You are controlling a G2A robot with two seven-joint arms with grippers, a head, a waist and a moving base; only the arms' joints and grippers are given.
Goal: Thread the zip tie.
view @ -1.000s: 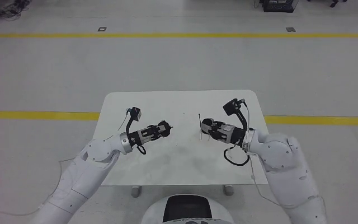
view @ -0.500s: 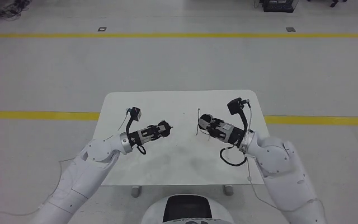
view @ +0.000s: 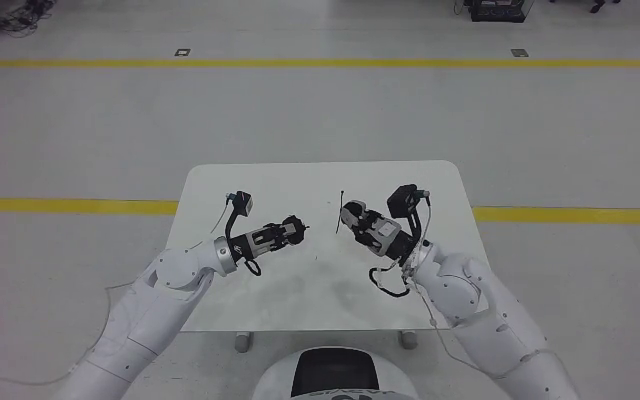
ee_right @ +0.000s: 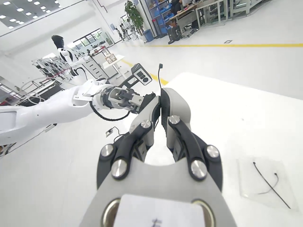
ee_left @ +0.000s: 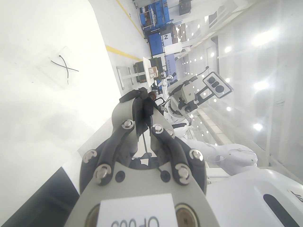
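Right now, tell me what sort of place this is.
Probably a robotics lab or factory test hall: yellow floor lines cross a wide pale floor, shelving with blue bins stands beside workbenches, and another humanoid robot stands in the background.

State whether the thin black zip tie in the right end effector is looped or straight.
Straight: the thin black zip tie rises from the shut right end effector, its head free.
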